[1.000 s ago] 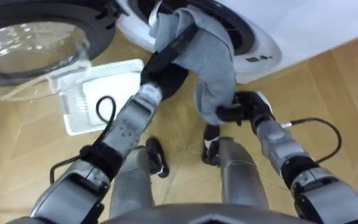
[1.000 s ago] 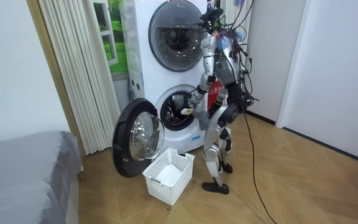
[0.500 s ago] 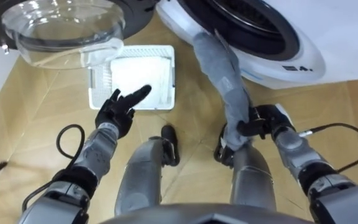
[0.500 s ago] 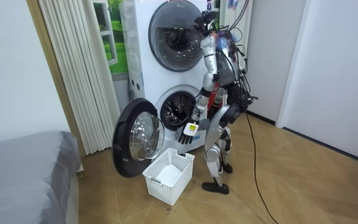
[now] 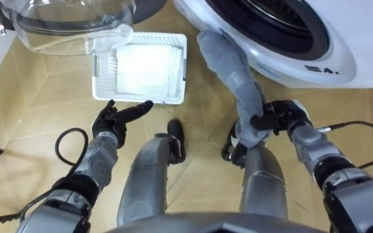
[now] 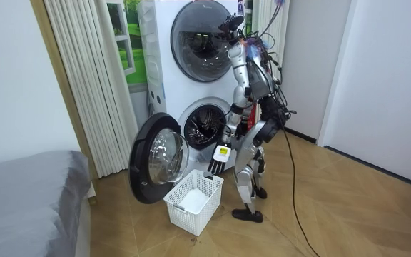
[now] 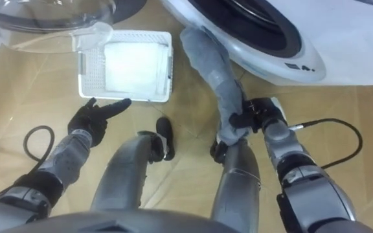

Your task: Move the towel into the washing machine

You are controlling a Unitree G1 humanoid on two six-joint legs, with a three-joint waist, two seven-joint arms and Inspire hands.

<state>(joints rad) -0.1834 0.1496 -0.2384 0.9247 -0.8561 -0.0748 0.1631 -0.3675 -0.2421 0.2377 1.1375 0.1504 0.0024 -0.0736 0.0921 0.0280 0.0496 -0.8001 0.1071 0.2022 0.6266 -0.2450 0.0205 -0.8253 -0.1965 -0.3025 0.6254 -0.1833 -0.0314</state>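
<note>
Eye views: The right hand (image 5: 276,121) is seen closed, its fingers curled round the lower end of one grey towel (image 5: 233,70). From that hand the towel runs up and to its left, hanging as a thick rope. The towel's far end lies on the white lower rim of the washing machine (image 5: 326,63) opening. Whether it reaches inside the drum cannot be told.

The left hand (image 5: 111,120) is seen open, with fingers stretched out and nothing held or touched. Just beyond its fingertips one white basket (image 5: 100,92) stands on the wooden floor (image 5: 24,110). Beyond the basket, further from that hand, one round glass door (image 5: 63,22) stands open.

Room view: The robot is seen standing upright before two stacked machines. The lower one has its door swung out towards the room view's left. The left hand hangs low, beside the basket and apart from it. One grey bed (image 6: 27,193) is noted well away from that hand, at the room view's left edge. The towel cannot be made out here.
</note>
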